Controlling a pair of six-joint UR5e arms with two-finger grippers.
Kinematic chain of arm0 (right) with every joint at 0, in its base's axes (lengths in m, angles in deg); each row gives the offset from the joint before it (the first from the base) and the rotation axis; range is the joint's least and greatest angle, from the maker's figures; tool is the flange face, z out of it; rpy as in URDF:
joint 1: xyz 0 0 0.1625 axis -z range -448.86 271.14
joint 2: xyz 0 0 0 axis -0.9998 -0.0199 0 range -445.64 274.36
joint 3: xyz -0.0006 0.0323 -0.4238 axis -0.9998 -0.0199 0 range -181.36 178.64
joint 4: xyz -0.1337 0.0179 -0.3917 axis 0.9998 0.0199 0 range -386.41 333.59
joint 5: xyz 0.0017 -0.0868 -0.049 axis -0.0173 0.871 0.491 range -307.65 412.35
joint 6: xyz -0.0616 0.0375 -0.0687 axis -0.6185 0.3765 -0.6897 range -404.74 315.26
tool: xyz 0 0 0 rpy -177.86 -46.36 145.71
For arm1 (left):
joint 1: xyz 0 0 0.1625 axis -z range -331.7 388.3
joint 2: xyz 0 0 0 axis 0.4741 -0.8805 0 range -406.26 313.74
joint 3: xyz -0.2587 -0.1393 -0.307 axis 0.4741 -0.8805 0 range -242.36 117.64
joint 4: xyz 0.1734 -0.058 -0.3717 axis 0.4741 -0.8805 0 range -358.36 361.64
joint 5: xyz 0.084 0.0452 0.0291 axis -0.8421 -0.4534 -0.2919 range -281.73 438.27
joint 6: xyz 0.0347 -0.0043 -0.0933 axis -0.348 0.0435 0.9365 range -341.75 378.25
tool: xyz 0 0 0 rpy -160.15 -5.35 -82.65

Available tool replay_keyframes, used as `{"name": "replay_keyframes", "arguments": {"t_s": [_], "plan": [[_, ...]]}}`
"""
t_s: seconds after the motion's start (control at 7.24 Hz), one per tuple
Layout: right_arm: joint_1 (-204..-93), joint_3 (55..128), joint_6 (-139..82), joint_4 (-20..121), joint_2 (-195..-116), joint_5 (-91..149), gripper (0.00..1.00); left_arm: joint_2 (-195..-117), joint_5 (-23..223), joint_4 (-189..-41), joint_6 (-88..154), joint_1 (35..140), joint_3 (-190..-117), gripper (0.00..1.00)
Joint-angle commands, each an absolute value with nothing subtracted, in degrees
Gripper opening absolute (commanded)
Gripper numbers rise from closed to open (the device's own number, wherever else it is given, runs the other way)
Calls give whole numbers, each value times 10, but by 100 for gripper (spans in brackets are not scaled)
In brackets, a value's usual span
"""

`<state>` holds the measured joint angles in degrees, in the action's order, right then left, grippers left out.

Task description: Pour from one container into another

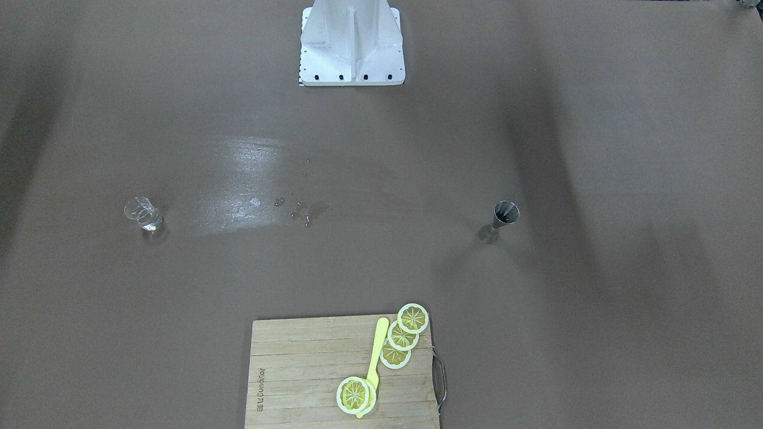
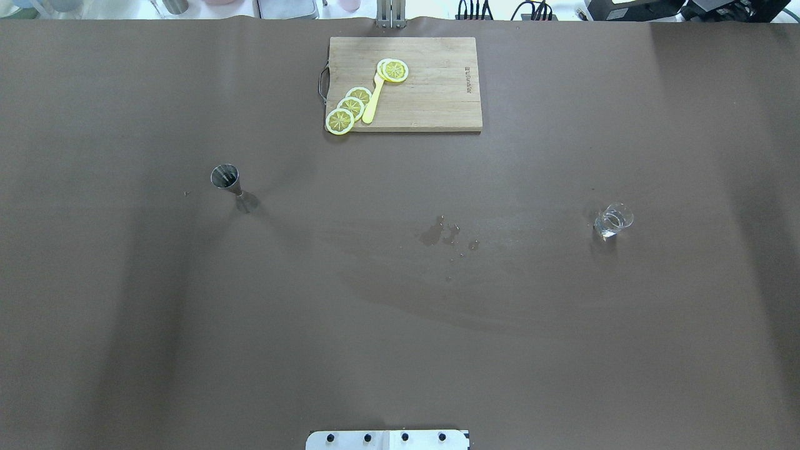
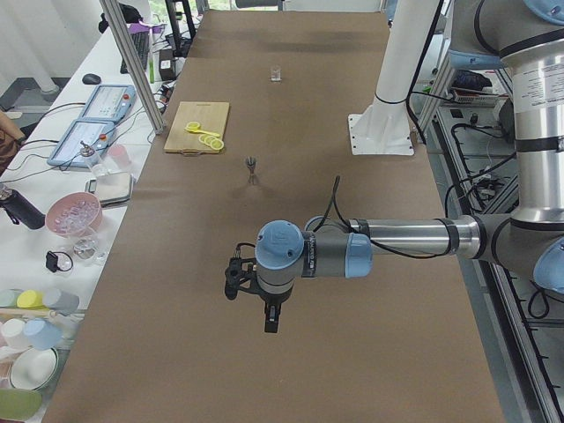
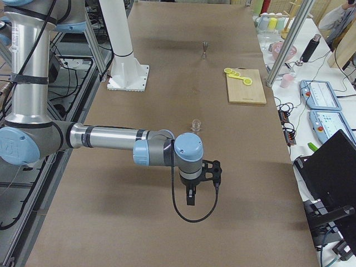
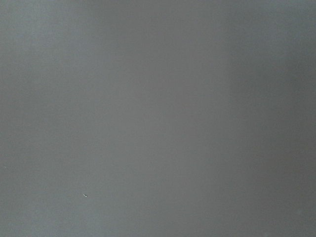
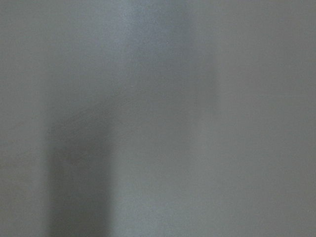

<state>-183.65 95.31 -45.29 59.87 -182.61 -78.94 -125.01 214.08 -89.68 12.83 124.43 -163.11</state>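
Observation:
The small clear glass (image 2: 612,220) stands upright on the brown table on my right side, with a little clear liquid in it; it also shows as the glass (image 1: 143,214). On my left side the grey metal jigger (image 2: 230,182) stands upright, also visible as the jigger (image 1: 499,221). Neither gripper appears in the overhead or front views. The left gripper (image 3: 271,319) hangs over bare table far from the jigger (image 3: 252,166), and the right gripper (image 4: 191,197) hangs short of the glass (image 4: 196,123). I cannot tell whether either is open or shut. Both wrist views show only bare table.
A wooden cutting board (image 2: 437,94) at the far middle carries lemon slices (image 2: 350,107) and a yellow utensil (image 2: 373,103). Small wet drops (image 2: 445,232) lie on the table between the two containers. The white robot base (image 1: 351,44) stands at the near edge.

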Motion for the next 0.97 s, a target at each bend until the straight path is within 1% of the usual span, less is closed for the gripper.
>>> {"name": "replay_keyframes", "arguments": {"t_s": [0.0, 0.55, 0.83], "plan": [[-1838, 956, -454, 599, -1827, -785, 100, -1248, 2146, -897, 129, 1247, -1630, 99], [-1838, 960, -454, 598, -1828, -786, 100, -1235, 2143, -900, 133, 1252, -1649, 99], [-1838, 964, -454, 598, -1832, -785, 100, -1226, 2145, -902, 131, 1252, -1641, 99]]}}
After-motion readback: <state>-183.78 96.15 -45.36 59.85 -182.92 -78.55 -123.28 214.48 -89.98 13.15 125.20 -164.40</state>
